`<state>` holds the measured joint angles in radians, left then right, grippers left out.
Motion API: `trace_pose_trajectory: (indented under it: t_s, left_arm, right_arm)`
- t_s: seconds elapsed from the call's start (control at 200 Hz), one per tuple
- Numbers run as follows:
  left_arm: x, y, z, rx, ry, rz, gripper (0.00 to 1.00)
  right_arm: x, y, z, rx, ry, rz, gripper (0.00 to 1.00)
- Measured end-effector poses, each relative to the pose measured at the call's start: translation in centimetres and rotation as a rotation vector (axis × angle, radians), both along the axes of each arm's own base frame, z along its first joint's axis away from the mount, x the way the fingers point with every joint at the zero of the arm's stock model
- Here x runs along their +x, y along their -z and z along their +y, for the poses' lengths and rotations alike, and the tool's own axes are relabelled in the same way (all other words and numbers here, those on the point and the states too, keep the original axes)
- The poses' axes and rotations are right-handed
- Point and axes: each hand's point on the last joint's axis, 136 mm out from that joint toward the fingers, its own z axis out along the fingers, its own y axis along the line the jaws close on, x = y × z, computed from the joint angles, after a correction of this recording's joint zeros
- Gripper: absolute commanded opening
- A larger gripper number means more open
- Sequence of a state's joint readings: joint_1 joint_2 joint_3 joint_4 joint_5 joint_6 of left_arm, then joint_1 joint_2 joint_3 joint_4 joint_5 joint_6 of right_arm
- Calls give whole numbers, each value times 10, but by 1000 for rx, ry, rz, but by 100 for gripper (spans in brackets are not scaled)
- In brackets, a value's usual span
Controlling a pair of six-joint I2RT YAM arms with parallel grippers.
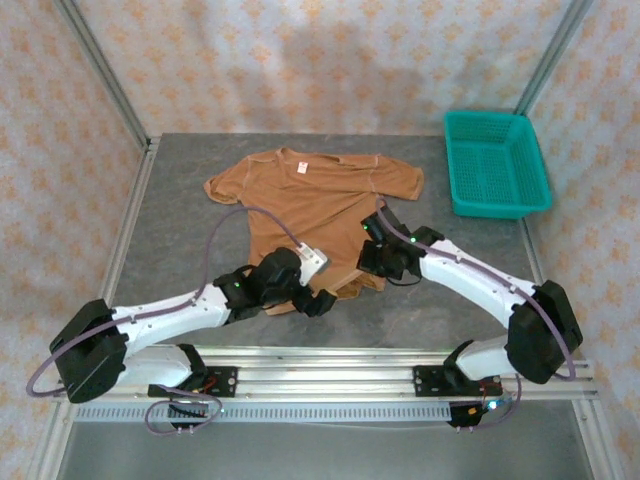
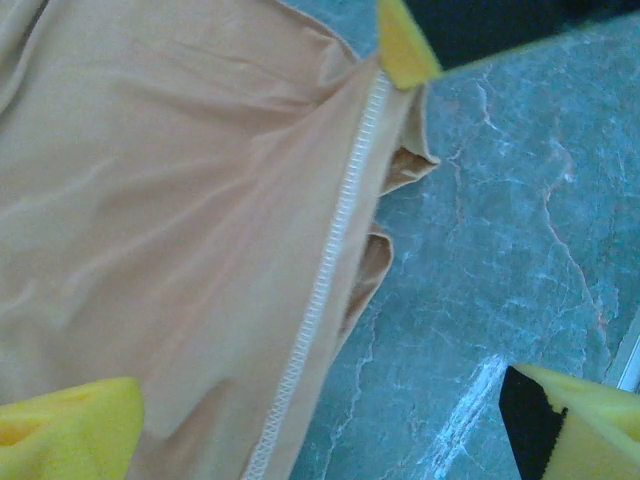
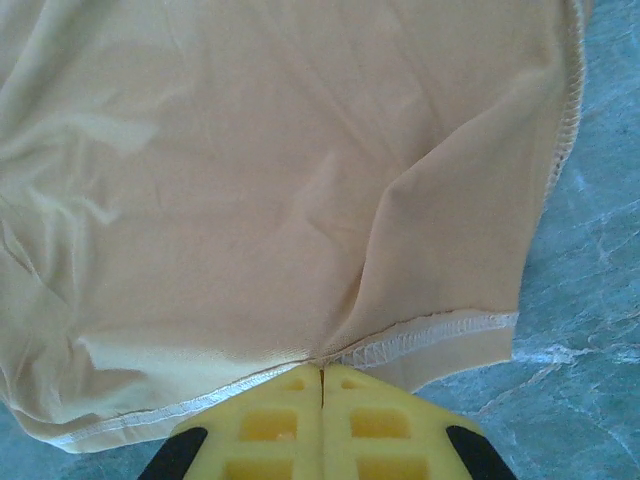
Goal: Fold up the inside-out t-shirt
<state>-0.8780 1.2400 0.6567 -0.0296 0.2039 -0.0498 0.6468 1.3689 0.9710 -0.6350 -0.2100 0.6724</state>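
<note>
Lengthwise near-to-far: t-shirt (image 1: pixel 310 205), collar (image 1: pixel 300 158) farthest.

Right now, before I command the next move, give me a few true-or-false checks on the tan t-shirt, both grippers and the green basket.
1. The tan short-sleeved cloth t-shirt lies spread on the grey stone-patterned table, its small white label patch at the far end. True.
2. The right gripper hangs open over bare table. False: it is shut, pinching the shirt's stitched bottom hem.
3. The left gripper is open at the shirt's near edge. True.
4. One sleeve hangs into the green plastic mesh basket. False: the basket stands apart at the far right, with no cloth in it.
</note>
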Motion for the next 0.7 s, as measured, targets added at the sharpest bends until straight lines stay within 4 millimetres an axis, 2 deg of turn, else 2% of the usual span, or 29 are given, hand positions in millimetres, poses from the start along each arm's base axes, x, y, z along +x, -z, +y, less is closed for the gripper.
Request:
trace_pose_trajectory:
  t_s: [0.18,0.345,0.455,0.585,0.701]
  left_arm:
    - [2,12,-29,110,75,-57,93]
    - [18,28,-52,258,55,-146,93]
    - [32,36,-53,335,9,-195,90]
    - [45,39,-43,403,-53,-243,86]
    - [52,35,-35,427,-95,-282,73]
  right_arm:
    - [8,-14,7,60,0,-8,0]
    - [13,-25,17,111,-7,-26,0]
    - [16,-27,14,119,7,-28,0]
    - [17,-33,8,130,22,-37,0]
    - [19,-43,2,149,39,-57,0]
